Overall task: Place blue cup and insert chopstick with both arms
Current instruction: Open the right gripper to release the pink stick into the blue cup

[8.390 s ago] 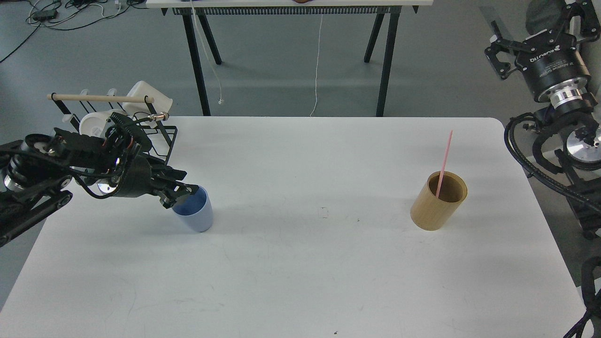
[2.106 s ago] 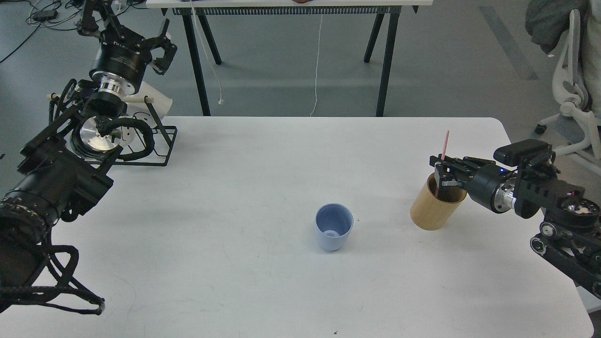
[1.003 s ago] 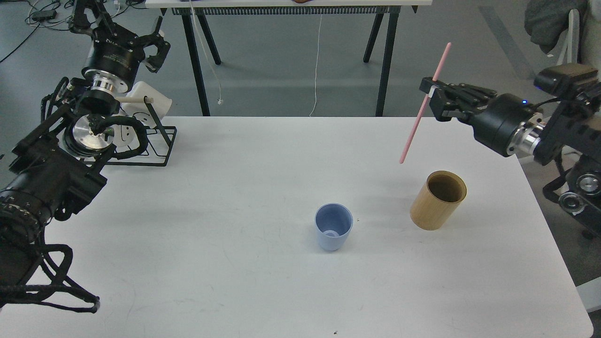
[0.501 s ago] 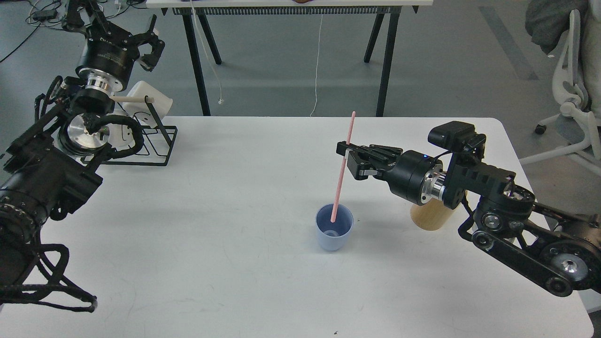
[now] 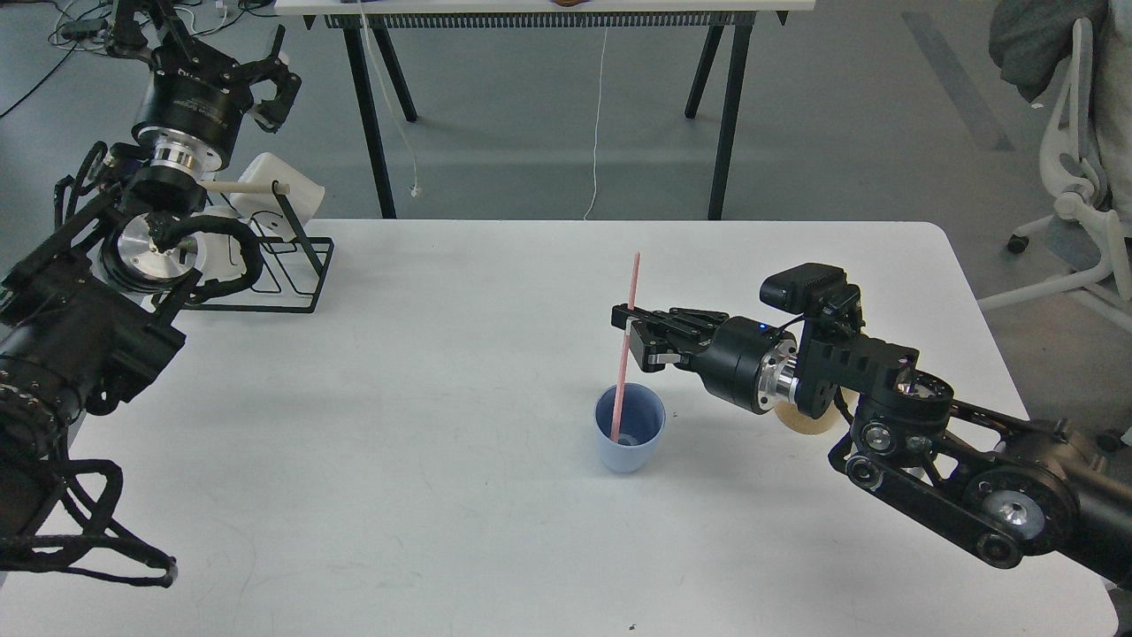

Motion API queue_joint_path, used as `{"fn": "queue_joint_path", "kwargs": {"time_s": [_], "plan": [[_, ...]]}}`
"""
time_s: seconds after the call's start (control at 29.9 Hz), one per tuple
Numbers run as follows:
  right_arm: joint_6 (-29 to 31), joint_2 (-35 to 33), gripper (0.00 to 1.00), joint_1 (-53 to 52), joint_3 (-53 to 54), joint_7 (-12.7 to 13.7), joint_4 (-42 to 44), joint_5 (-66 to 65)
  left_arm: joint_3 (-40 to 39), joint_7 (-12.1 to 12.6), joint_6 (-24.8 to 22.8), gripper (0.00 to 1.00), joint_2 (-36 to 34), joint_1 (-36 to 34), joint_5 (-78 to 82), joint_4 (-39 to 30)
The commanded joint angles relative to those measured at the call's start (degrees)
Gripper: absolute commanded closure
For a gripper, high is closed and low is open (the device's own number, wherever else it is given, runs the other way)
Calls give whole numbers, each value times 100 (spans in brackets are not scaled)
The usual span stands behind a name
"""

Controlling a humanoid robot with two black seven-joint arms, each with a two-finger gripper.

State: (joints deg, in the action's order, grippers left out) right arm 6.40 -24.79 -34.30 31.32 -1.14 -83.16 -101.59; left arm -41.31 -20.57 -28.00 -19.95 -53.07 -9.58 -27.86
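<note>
The light-blue cup [image 5: 629,435] stands upright near the middle of the white table [image 5: 495,531]. My right gripper [image 5: 630,337] is shut on the pink chopstick [image 5: 631,292], gripping it near its middle. The stick is nearly upright and its lower end is inside the cup. My left gripper [image 5: 199,44] is raised at the far left, above the wire rack, open and empty.
The tan wooden holder [image 5: 800,423] stands right of the cup, mostly hidden behind my right arm. A black wire rack [image 5: 292,265] with white items sits at the table's back left corner. A trestle table stands beyond, and an office chair [image 5: 1074,203] at the far right.
My right gripper has moved left and down with the chopstick, and its tip now sits deeper inside the blue cup. The left arm has drifted slightly left.
</note>
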Motion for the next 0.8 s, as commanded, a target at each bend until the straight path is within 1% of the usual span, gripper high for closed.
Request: {"fn": "queue_joint_path", "kwargs": {"time_s": [0.0, 0.07, 0.27, 0.4, 0.43, 0.47, 0.5, 0.53, 0.57, 0.67, 0.77], "plan": [[1, -17, 88, 38, -3, 26, -16, -1, 0, -9, 0, 1, -9, -1, 0, 0], [1, -26, 86, 47, 6, 26, -16, 8, 0, -9, 0, 1, -9, -1, 0, 0], [-25, -70, 75, 108, 15, 26, -60, 25, 0, -9, 0, 1, -17, -1, 0, 0], [-34, -114, 62, 99, 111, 0, -121, 52, 0, -9, 0, 1, -17, -1, 0, 0], [-42, -140, 57, 99, 155, -18, -174, 78, 0, -17, 0, 1, -17, -1, 0, 0], [-51, -184, 45, 73, 251, -35, -226, 104, 0, -9, 0, 1, -17, -1, 0, 0], [-51, -228, 30, 64, 374, -53, -262, 122, 0, -9, 0, 1, -17, -1, 0, 0], [-51, -263, 11, 47, 532, -62, -288, 122, 0, -9, 0, 1, -17, -1, 0, 0], [-60, -255, 2, 38, 751, -71, -288, 122, 0, -17, 0, 1, -17, -1, 0, 0], [-25, -211, 2, 29, 1393, -237, -245, 410, 0, -17, 0, 1, -17, -10, 0, 0], [10, -211, 1, -58, 1806, -255, -183, 1235, 0, -26, 0, 1, 0, -10, 0, 0]]}}
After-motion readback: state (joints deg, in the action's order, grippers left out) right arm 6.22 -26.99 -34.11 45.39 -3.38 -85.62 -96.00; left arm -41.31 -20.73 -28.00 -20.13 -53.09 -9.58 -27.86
